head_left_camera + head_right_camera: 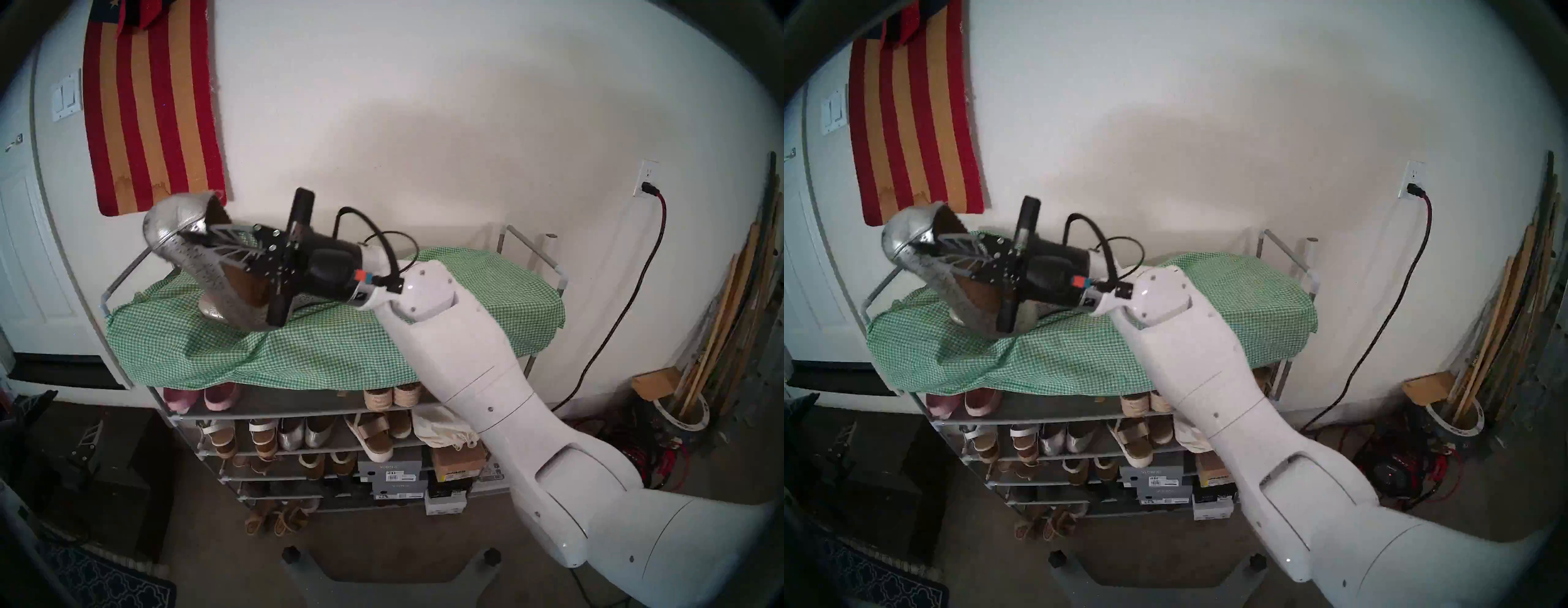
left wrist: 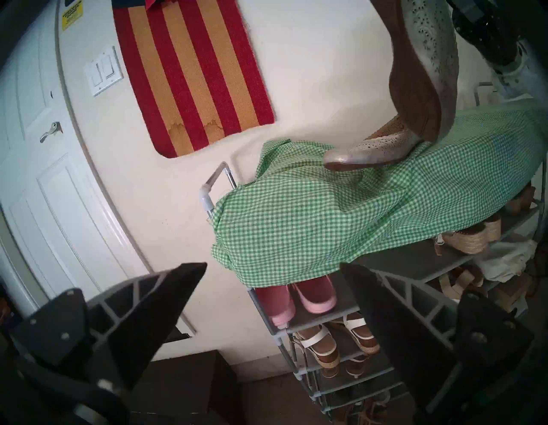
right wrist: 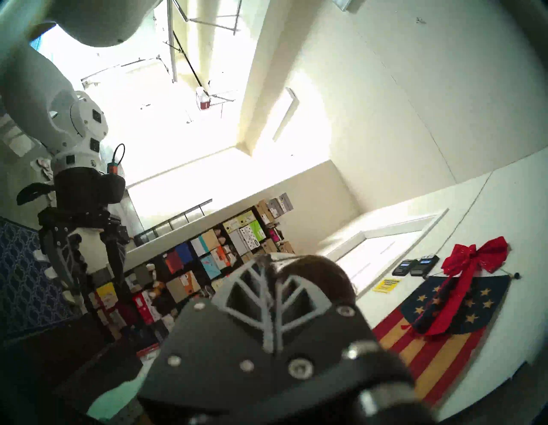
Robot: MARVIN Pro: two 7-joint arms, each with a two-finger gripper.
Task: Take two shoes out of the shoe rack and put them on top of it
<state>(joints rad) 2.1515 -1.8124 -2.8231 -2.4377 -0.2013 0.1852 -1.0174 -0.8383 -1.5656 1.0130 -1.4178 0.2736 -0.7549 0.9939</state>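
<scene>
My right gripper [image 1: 193,235] is shut on a perforated silver flat [image 1: 212,271], which hangs tilted above the left end of the shoe rack [image 1: 127,271], toe up and heel just over the green gingham cloth [image 1: 318,352]. Under its heel the second perforated flat [image 1: 210,312] lies on the cloth, and the left wrist view shows it clearly [image 2: 370,151]. The left wrist view also has the held flat [image 2: 430,59] overhead. My left gripper [image 2: 272,267] stands open and empty, low and left of the rack.
Pink slip-ons [image 1: 199,399], plain silver flats [image 1: 297,433], sandals and shoe boxes [image 1: 394,475] fill the lower shelves. A striped hanging [image 1: 148,106] is on the wall behind. A door stands at left, a power cord [image 1: 615,297] and wood slats at right.
</scene>
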